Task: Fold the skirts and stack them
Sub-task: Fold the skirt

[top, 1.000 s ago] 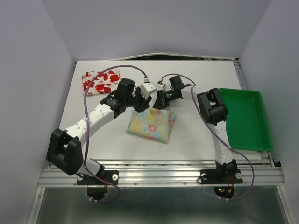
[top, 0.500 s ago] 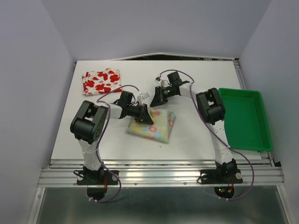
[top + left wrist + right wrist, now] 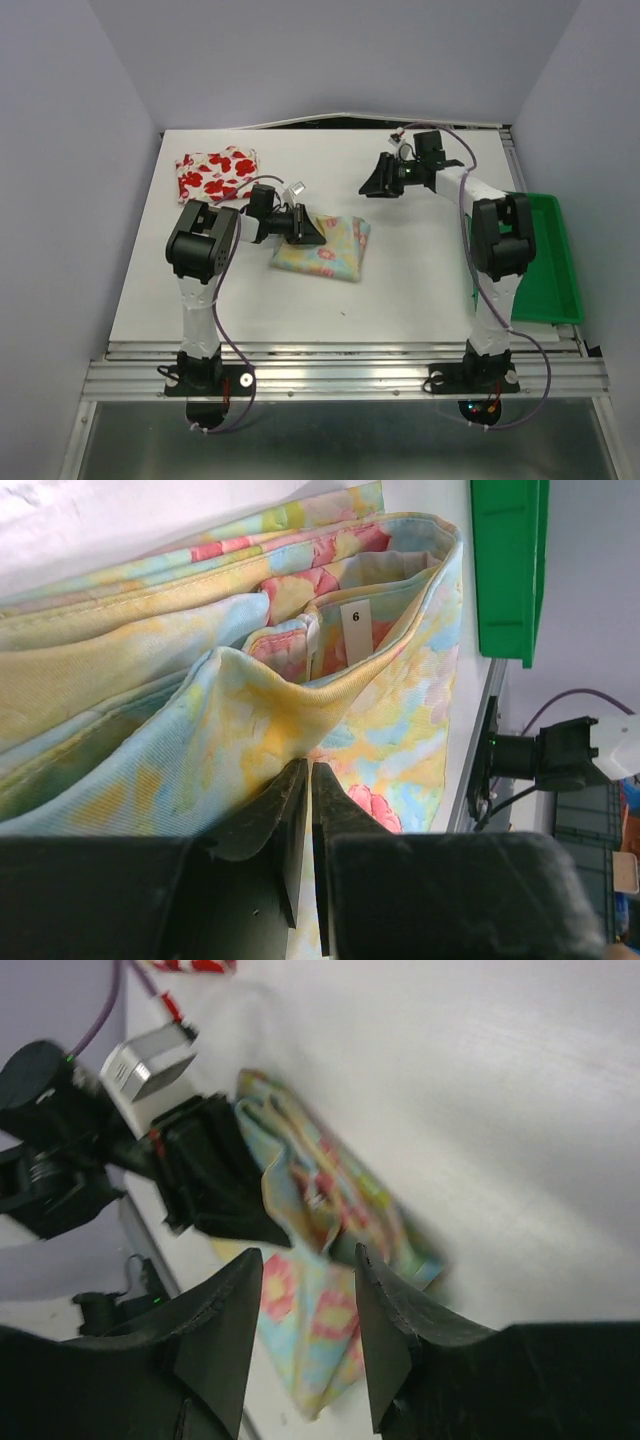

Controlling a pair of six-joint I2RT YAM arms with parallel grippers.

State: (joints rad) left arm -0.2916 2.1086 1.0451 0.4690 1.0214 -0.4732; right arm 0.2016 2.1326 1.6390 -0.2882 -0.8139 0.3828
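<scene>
Where the left arm (image 3: 197, 310) rises from the bottom edge of the overhead view and bends right across the white desk (image 3: 420, 280), the left end effector (image 3: 306, 228) meets the pale yellow skirt (image 3: 325, 250) just left of frame centre. That skirt is folded into a compact, roughly rectangular bundle printed with soft pink, blue and green flowers. Its upper left edge is bunched up where the end effector has it. In the left wrist view the two black fingers (image 3: 288, 815) are pressed together, with only a thin fold of the cloth's edge pinched between them. Behind the pinch the layers gape open, showing a paler lining and a small white tag (image 3: 355, 617) printed with a 6.

At the right edge of the desk lies the green tray (image 3: 540, 255), well apart from this skirt. Farther up, right of centre, the right end effector (image 3: 382, 182) hangs over bare desk. In its own camera its fingers (image 3: 215, 1340) stand wide apart with nothing between them, and the pastel bundle and the left end effector show beyond.

At the upper left of the overhead view lies the white skirt with red flowers (image 3: 215, 172), folded into a rough rectangle, well apart from the other skirt.
</scene>
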